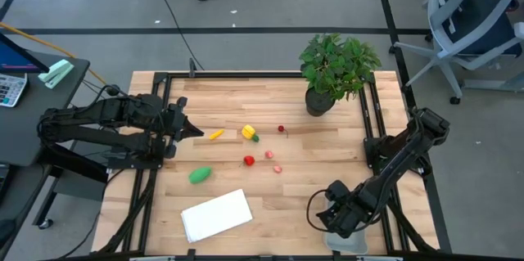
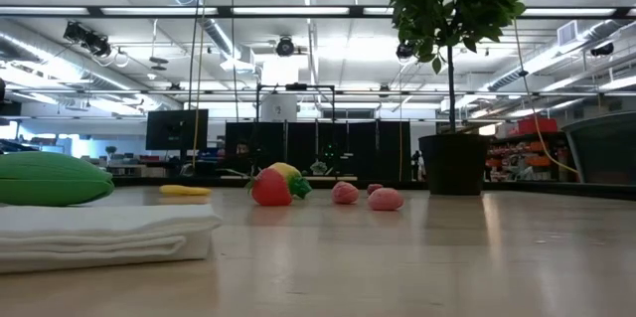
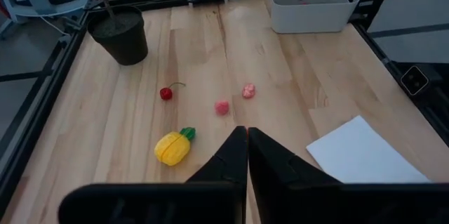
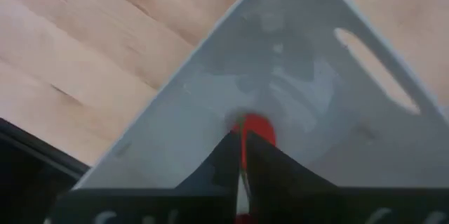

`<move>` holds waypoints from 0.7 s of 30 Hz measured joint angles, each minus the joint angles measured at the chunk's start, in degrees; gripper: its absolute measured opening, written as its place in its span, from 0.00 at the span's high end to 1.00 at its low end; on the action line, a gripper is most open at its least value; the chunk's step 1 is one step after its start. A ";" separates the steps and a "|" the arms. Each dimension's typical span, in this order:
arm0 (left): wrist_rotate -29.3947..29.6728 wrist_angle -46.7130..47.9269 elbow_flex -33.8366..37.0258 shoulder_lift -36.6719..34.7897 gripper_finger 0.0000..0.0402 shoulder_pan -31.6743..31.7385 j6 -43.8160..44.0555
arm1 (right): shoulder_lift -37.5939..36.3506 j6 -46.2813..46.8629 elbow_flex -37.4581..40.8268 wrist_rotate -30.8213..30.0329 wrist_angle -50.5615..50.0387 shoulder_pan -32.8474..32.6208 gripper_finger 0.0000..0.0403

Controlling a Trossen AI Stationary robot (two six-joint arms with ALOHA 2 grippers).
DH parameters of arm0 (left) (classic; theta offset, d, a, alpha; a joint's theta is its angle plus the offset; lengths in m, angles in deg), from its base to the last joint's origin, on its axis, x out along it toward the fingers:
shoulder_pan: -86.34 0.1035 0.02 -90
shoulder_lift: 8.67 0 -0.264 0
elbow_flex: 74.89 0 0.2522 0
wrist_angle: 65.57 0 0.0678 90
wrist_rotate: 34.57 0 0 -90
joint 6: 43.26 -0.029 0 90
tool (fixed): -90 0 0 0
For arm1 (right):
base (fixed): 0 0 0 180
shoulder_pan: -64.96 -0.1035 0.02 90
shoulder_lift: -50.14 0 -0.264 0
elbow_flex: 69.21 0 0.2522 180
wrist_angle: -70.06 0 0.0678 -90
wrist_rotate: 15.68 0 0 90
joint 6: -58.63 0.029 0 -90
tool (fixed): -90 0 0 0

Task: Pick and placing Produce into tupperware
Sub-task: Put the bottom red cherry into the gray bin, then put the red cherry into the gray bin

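Here my left end effector (image 1: 196,131) hovers pressed together at the counter's (image 1: 327,163) left edge. The green oval toy (image 1: 200,175) lies near it, long axis slanting. My right end effector (image 4: 240,155) is opening above a red piece (image 4: 257,128) inside the pale grey-blue plastic tupperware (image 4: 302,76) at the right front corner.

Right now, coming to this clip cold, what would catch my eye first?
Probably the right gripper at the table's near right corner, poised inside the grey-blue tupperware with a red piece at its fingertips. Next, the bright scatter of toy produce mid-table and the leafy potted plant at the far edge. The left gripper waits shut at the left side.
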 joint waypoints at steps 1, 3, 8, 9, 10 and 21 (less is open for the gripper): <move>0.00 0.01 0.00 0.00 0.96 0.00 0.00 | 0.00 -0.62 0.35 -0.09 0.12 0.00 0.89; 0.00 0.02 0.00 0.00 0.97 0.00 -0.01 | 0.00 -1.22 0.90 -0.03 0.04 0.00 0.84; 0.00 0.00 0.00 0.00 0.95 0.00 -0.02 | -0.11 -0.87 0.96 -0.01 -0.17 0.02 0.72; 0.00 0.02 0.00 0.00 0.95 0.00 -0.02 | -0.15 -0.59 0.56 -0.01 -0.23 0.04 0.71; 0.00 0.02 0.00 0.00 0.94 0.00 -0.02 | -0.16 -0.07 -0.04 -0.08 -0.21 0.22 0.70; 0.00 -0.01 0.00 0.00 0.97 0.00 -0.04 | -0.24 -12.97 -14.44 -12.23 -0.78 5.68 0.71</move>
